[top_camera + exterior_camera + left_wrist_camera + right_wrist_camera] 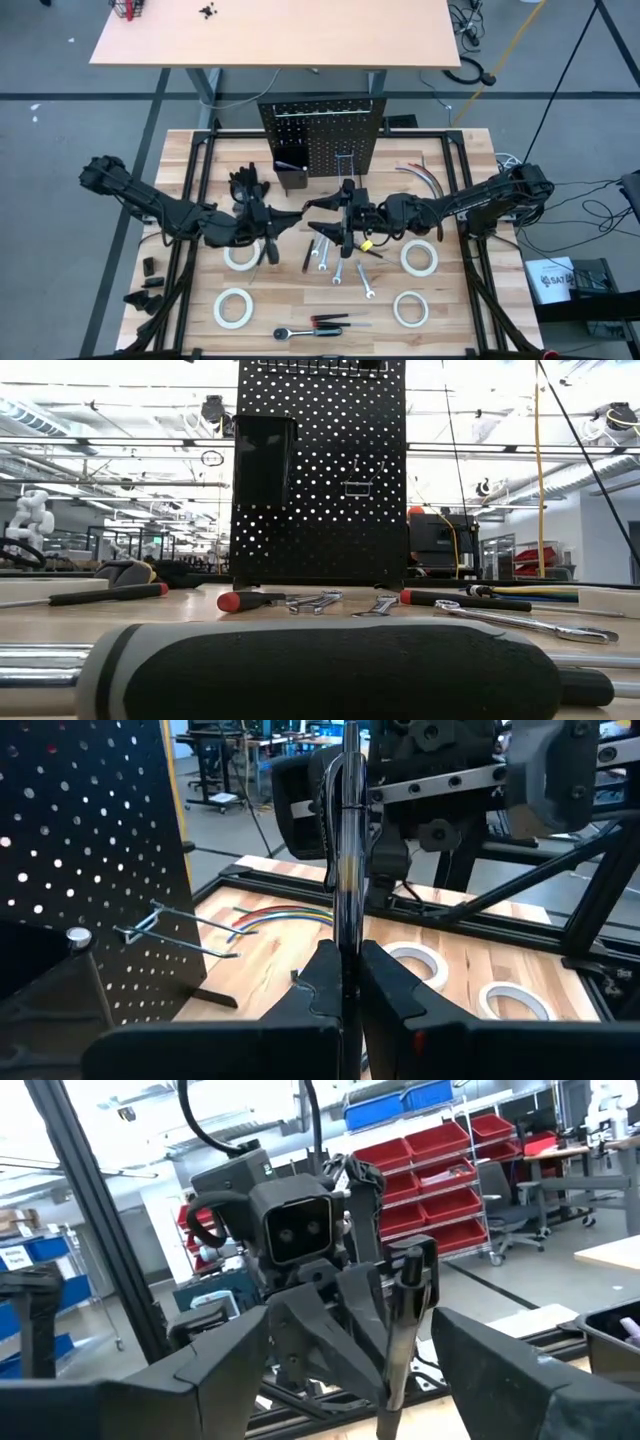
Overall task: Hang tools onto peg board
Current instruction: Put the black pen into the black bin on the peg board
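While both arms reach in over the middle of the counter (pixel 470 150), the left hand (pixel 342 982) is clamped on a slim silver wrench (pixel 345 840) that stands upright between its fingers (pixel 395 1000); in the left wrist view the wrench rises straight past the right arm's dark body close behind it; the right hand (pixel 345 1342) faces the left one with its fingers spread apart around the same wrench, not pressing on it as far as can be seen; in the high view the two hands meet just in front of the peg board (pixel 322 135), which stands upright at the far edge of the counter with a black box bin (pixel 290 172) on its left part and thin wire hooks (pixel 175 930) sticking out of its face; no tool hangs on those hooks; four white tape rolls (pixel 232 307) lie flat on the counter, two on each side of the middle; more silver wrenches (pixel 339 268) and a red-handled screwdriver (pixel 309 259) lie below the hands; a black-handled ratchet (pixel 300 331) and slim screwdrivers (pixel 335 322) lie near the front edge; curved coloured cables (pixel 420 178) rest to the right of the board.
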Robot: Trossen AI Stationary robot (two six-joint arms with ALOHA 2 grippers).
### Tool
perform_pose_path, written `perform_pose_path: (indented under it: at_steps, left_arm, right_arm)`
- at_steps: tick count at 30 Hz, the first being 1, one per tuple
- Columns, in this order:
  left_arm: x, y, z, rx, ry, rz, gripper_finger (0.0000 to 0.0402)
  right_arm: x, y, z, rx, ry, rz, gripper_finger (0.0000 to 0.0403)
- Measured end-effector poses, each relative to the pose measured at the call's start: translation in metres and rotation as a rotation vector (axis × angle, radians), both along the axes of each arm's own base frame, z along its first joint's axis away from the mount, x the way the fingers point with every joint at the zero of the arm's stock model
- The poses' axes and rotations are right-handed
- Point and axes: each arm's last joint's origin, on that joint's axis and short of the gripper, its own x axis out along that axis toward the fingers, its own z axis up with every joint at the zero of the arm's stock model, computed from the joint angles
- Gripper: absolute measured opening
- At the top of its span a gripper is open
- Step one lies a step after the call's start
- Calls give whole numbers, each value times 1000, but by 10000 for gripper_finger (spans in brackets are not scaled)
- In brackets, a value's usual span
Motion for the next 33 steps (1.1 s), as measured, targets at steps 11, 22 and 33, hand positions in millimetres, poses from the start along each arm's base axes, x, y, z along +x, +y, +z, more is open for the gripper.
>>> perform_pose_path:
  at_steps: [11, 22, 33]
  left_arm:
    - [2, 0, 2, 15, -22, 21, 9]
    - [3, 5, 2, 13, -22, 47, 9]
    - [6, 12, 2, 4, -29, 49, 9]
  right_arm:
    - [2, -12, 0, 53, -2, -88, 252]
    - [2, -17, 1, 62, -12, -119, 186]
    - [3, -28, 2, 62, -26, -151, 183]
